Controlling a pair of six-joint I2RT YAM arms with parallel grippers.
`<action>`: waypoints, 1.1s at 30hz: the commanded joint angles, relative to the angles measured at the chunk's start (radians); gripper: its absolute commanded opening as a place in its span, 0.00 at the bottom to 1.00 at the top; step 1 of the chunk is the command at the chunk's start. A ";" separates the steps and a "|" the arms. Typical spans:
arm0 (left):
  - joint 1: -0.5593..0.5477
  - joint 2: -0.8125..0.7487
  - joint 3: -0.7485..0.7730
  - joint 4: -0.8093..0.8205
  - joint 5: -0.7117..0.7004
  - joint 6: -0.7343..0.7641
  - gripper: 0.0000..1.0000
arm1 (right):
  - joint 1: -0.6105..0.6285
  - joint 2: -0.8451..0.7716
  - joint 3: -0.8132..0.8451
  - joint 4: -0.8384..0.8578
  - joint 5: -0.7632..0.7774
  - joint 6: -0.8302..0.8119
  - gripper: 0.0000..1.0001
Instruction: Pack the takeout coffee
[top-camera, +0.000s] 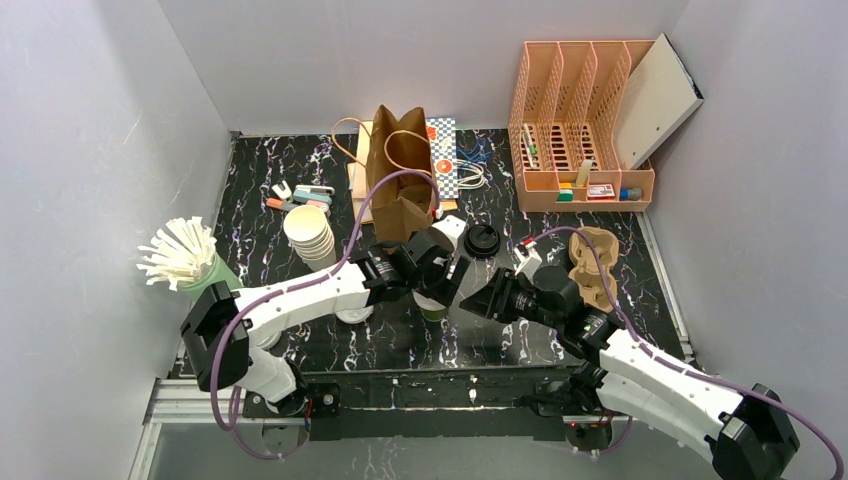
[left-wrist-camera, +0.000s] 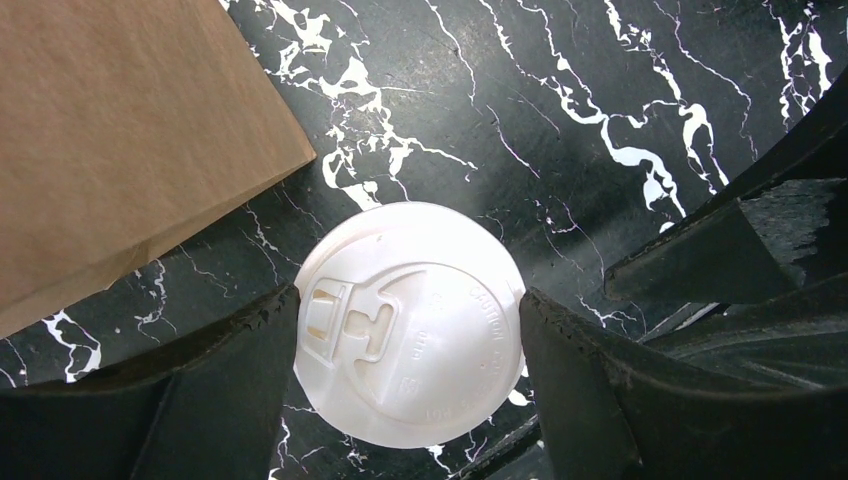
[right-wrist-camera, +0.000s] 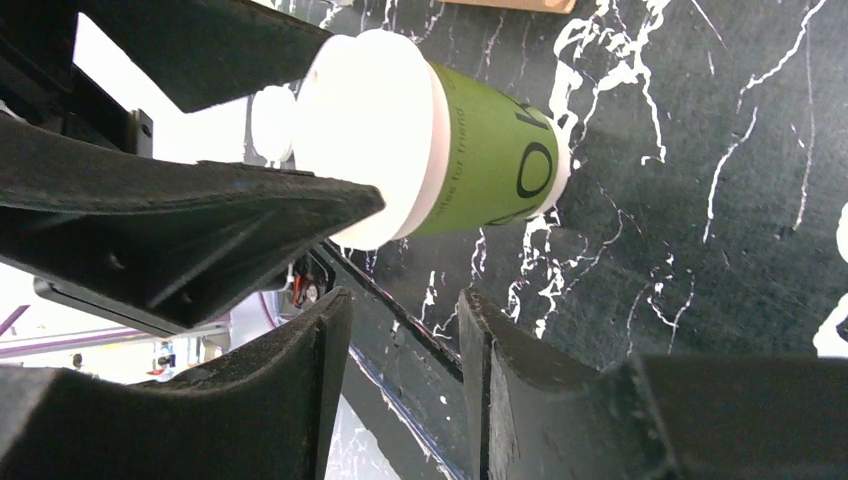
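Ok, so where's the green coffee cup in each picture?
Top external: the green cup peeks out mid-table, mostly hidden under the left gripper.
Left wrist: only its white lid shows, bottom middle, between that gripper's fingers.
Right wrist: the green cup is near the top, looking sideways.
Shared landmark: the black marble table with white veins.

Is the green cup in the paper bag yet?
No: the green cup stands on the marble table, outside the paper bag, between the left gripper fingers.
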 joint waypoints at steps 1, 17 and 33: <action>-0.023 0.026 -0.005 -0.056 -0.075 -0.010 0.74 | -0.002 -0.009 -0.014 0.090 0.007 0.023 0.52; -0.085 0.061 -0.016 -0.105 -0.212 -0.019 0.74 | -0.002 -0.062 -0.041 0.043 0.043 0.029 0.53; -0.090 0.021 -0.078 -0.134 -0.248 -0.035 0.74 | -0.003 0.068 -0.063 0.218 -0.048 0.057 0.49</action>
